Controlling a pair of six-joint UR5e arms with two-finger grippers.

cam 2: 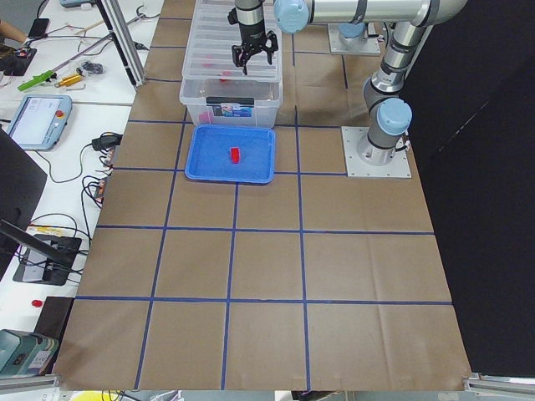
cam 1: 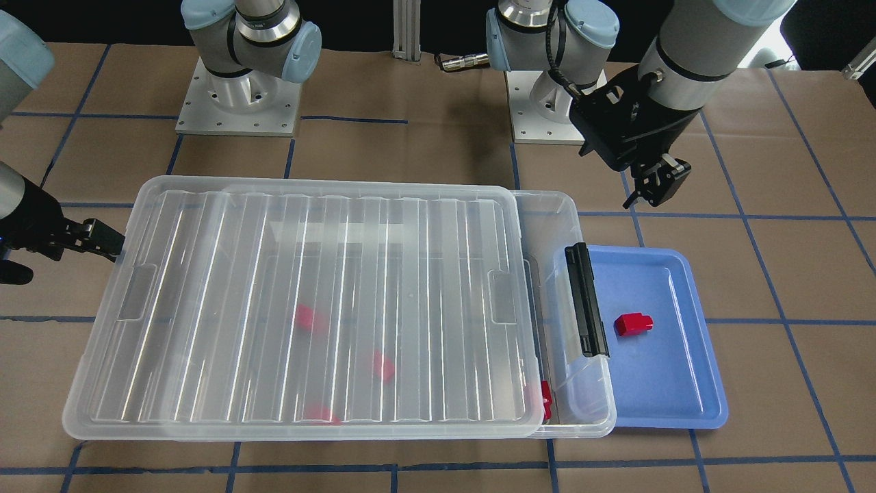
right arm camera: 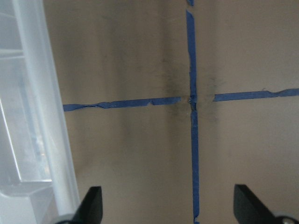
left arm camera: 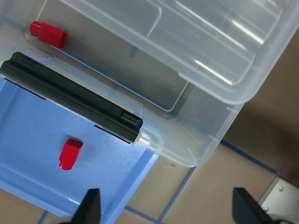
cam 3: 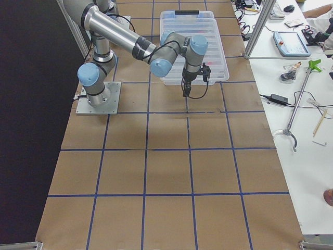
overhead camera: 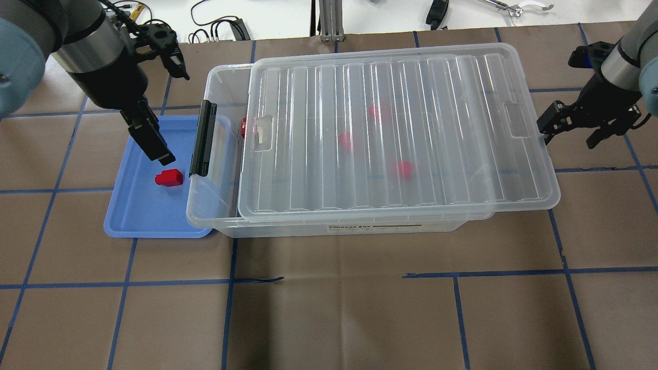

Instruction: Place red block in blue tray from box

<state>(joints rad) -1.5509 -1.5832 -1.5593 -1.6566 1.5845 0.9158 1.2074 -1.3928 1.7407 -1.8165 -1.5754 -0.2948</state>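
Note:
One red block (overhead camera: 168,178) lies in the blue tray (overhead camera: 139,216), also seen in the front view (cam 1: 633,324) and the left wrist view (left arm camera: 70,154). The clear box (overhead camera: 216,218) overlaps the tray's edge with its black latch end. Its ribbed lid (overhead camera: 462,128) is slid toward my right, leaving a gap at the latch end. One red block (overhead camera: 244,127) sits in that gap and three more (overhead camera: 404,168) show blurred under the lid. My left gripper (overhead camera: 169,113) is open and empty above the table beside the tray. My right gripper (overhead camera: 570,132) is open and empty beside the lid's far end.
The table is brown paper with a blue tape grid (overhead camera: 339,277). The arm bases (cam 1: 236,103) stand behind the box. Benches with cables and tools line the table's ends in the side views.

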